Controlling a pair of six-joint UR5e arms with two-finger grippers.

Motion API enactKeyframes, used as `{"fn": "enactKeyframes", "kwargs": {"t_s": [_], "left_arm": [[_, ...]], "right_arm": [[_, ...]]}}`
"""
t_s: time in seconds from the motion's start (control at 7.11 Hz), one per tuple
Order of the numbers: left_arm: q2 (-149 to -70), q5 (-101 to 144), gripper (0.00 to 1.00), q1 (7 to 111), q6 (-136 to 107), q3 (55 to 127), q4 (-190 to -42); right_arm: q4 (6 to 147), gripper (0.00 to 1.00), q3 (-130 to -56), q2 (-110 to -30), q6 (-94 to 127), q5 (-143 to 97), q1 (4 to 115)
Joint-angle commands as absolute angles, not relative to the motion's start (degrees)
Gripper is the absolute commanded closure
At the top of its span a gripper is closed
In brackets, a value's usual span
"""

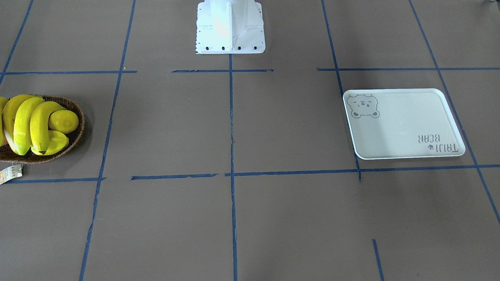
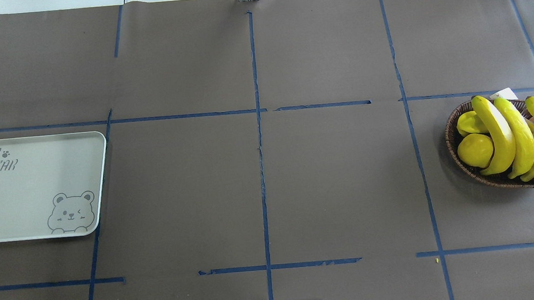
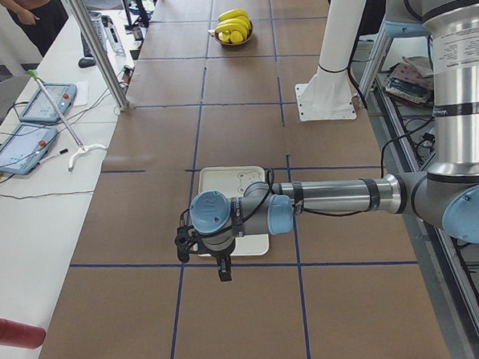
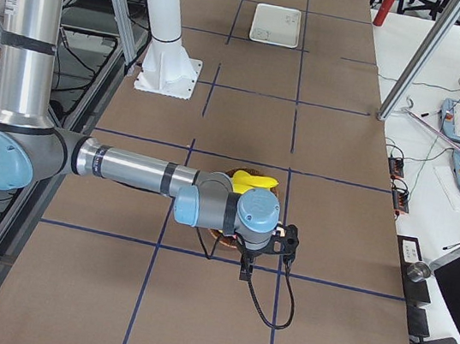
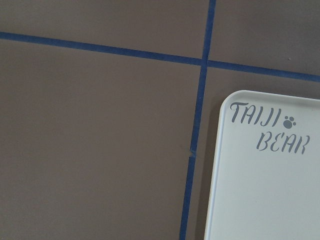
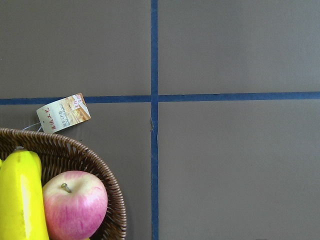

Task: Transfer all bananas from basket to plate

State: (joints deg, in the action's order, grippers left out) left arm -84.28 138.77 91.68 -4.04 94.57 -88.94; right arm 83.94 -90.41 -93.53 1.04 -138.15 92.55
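Observation:
Several yellow bananas (image 2: pixel 509 140) lie together in the dark wicker basket (image 2: pixel 451 130) at the table's right end; they also show in the front view (image 1: pixel 27 121). The white bear plate (image 2: pixel 23 198) lies bare at the left end. My left gripper (image 3: pixel 222 269) hangs above the plate's (image 3: pixel 231 180) outer edge; I cannot tell if it is open or shut. My right gripper (image 4: pixel 246 270) hangs above the basket's (image 4: pixel 224 239) outer side; I cannot tell its state either. The right wrist view shows one banana (image 6: pixel 20 200) and the basket rim (image 6: pixel 85 155).
A lemon (image 2: pixel 475 150) and a ridged starfruit (image 2: pixel 469 122) share the basket, with a red apple (image 6: pixel 75 205) at its outer side. A paper tag (image 6: pixel 63 113) lies beside the basket. The white robot base (image 1: pixel 230 27) stands at mid-table. Blue tape lines cross the brown table.

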Motion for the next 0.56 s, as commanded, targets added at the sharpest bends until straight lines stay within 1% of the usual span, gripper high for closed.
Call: {"fn": "enactKeyframes", "kwargs": {"t_s": [0.0,0.42], "left_arm": [[-84.20,138.78,0.00,91.67,-4.04,94.57,-88.95],[-84.20,138.78,0.00,91.76,-4.22,94.75,-88.95]], "right_arm": [[83.94,0.00,-90.53,-93.43,1.14,-138.08,92.55],[83.85,0.00,-90.88,-93.17,1.14,-137.99,92.55]]}}
